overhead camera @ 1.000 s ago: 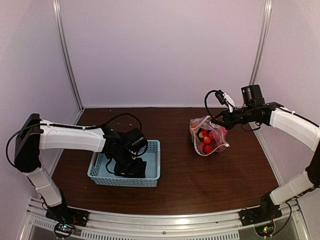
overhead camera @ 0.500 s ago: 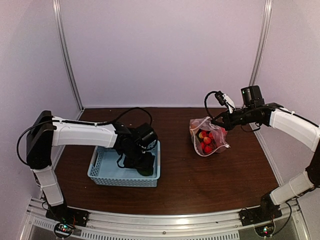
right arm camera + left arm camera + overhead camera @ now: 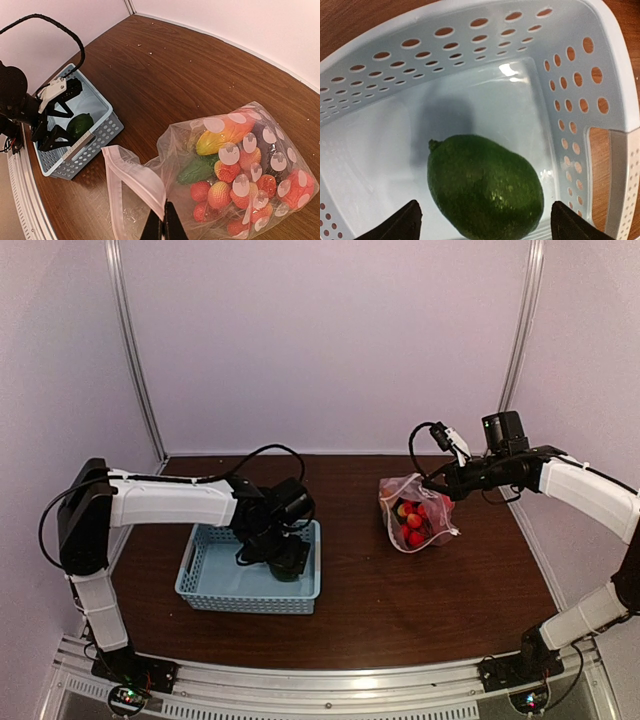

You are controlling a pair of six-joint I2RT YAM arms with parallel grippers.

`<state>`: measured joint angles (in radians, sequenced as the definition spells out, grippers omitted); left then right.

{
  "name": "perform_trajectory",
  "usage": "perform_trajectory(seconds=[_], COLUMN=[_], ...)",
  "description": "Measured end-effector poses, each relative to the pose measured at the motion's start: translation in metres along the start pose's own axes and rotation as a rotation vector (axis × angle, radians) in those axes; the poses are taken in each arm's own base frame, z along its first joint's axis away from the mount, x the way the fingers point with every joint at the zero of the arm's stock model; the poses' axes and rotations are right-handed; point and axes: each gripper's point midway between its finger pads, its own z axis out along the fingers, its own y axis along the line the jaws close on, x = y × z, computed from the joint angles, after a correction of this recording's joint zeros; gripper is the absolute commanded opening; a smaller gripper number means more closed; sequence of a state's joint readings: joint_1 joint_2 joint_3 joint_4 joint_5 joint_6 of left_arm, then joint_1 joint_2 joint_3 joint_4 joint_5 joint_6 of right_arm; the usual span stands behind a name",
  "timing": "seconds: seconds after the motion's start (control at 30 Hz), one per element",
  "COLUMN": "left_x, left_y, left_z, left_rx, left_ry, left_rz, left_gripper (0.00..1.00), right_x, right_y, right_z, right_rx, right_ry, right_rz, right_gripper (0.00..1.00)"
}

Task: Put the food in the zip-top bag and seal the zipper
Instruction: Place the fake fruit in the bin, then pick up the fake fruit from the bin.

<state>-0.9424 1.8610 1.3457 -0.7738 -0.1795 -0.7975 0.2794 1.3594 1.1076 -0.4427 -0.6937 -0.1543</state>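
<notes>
Zip-top bag [image 3: 415, 512] sits at about two o'clock on the table [image 3: 400, 590], and I can see its clear, white-dotted body resting on the dark wood, bulging with food [image 3: 235, 182]. From the right wrist view I make out a heap of red and orange round pieces, a yellow-orange piece at twelve o'clock of the heap and a green leafy bit at nine o'clock. My right gripper [image 3: 164, 227] is clenched, fingers pressed flat together, pinching the bag's plastic at the mouth edge. The zipper [image 3: 131, 172], that pale strip, loops loosely away from the grip toward eleven o'clock, and I see no part of it pressed together. Over at nine o'clock on the table is the light-blue perforated basket [image 3: 245, 600], well apart from the bag with bare wood between them. My left gripper [image 3: 486, 210] is down inside the basket's three o'clock end. On the left wrist view, one dark green fruit [image 3: 485, 187] with pebbled skin lies on the basket floor, its small stem nub pointing to about ten o'clock. The left gripper is released, tips spread wide, one on each side of the fruit with a narrow gap at both, touching nothing that I can make out.
</notes>
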Motion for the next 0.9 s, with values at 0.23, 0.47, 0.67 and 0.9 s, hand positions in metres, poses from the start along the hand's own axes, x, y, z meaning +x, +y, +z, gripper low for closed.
perform_trajectory(seconds=[0.23, 0.47, 0.67, 0.9], left_x=[-0.001, -0.008, -0.007, -0.011], left_y=[-0.003, -0.004, -0.002, 0.003], left_z=[0.012, 0.017, 0.016, -0.01], left_rx=[0.053, 0.095, 0.09, 0.098], left_ry=[-0.011, -0.008, -0.007, -0.04], left_rz=[-0.102, -0.163, -0.155, -0.139], left_gripper=[0.81, 0.7, 0.63, 0.59], right_x=[0.0, 0.001, 0.001, 0.001], right_y=[0.0, 0.0, 0.0, 0.0], right_z=[0.0, 0.0, 0.0, 0.0], right_rx=[0.0, -0.001, -0.001, -0.001], right_ry=[0.0, 0.001, 0.001, 0.0], right_rz=[0.0, 0.001, 0.002, 0.002], right_gripper=[0.0, 0.0, 0.0, 0.0])
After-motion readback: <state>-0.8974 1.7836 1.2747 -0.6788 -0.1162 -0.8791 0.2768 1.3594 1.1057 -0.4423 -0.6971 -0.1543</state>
